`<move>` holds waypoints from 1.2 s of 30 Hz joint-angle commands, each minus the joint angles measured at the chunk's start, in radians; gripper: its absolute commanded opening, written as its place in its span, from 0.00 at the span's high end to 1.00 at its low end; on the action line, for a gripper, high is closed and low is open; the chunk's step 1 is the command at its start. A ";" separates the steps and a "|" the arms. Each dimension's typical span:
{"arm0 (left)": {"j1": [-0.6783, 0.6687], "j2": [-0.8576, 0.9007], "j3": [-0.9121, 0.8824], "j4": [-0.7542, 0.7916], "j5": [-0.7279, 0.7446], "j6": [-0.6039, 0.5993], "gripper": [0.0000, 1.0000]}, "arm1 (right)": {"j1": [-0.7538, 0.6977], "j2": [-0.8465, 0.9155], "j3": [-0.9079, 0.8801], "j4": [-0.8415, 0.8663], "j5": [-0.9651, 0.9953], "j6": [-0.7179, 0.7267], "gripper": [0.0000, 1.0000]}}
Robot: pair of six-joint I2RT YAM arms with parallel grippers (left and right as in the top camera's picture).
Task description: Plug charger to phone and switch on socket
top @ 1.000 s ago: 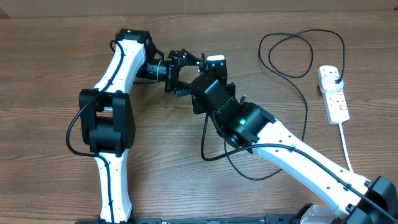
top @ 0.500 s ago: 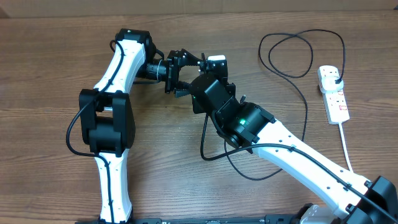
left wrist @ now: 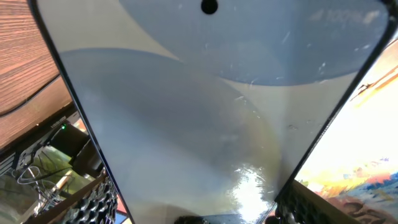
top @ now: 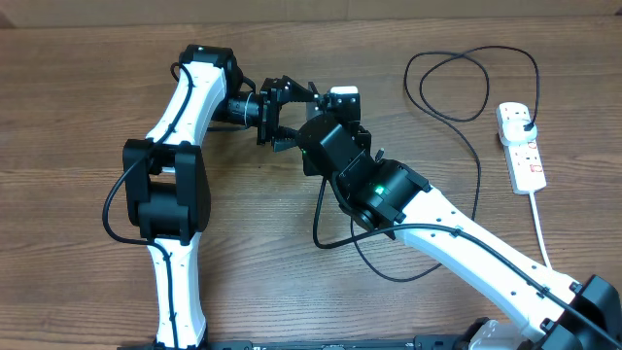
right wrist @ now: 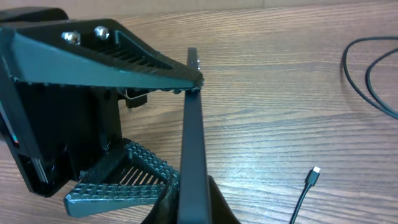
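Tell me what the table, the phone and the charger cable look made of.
Table: wood or wood-look laminate, matte; brown grain lines show.
Phone: glassy front, glossy; bright glare and fine scratches.
Charger cable: probably rubber or plastic sheath, dull black; it bends in loose loops.

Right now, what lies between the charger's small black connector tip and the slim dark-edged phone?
Nothing but bare brown wooden table between the small black connector tip and the slim dark-edged phone, as the right wrist view shows.
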 commanded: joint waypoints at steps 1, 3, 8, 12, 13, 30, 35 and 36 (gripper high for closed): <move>-0.004 0.005 0.027 0.000 0.032 -0.003 0.26 | 0.003 0.000 0.026 0.013 0.019 0.055 0.96; -0.004 0.005 0.027 0.000 0.042 -0.003 0.07 | 0.003 0.000 0.026 0.014 0.046 0.102 0.96; -0.004 0.005 0.027 0.000 0.057 -0.004 0.00 | 0.003 -0.001 0.026 0.022 0.088 0.245 0.96; -0.004 0.005 0.027 0.012 0.054 -0.003 0.00 | 0.000 -0.001 0.026 0.048 0.113 0.497 0.96; -0.004 0.005 0.027 0.024 0.053 -0.003 0.00 | -0.003 -0.001 0.026 0.055 0.113 0.557 0.96; -0.004 0.005 0.027 0.031 0.056 -0.051 0.00 | -0.003 -0.001 0.026 0.050 0.060 1.503 0.90; -0.004 0.005 0.027 0.030 0.056 -0.071 0.09 | -0.004 -0.001 0.026 0.044 0.060 1.503 0.90; -0.004 0.005 0.027 0.030 0.056 -0.071 0.12 | -0.004 -0.001 0.026 0.043 0.060 1.503 0.91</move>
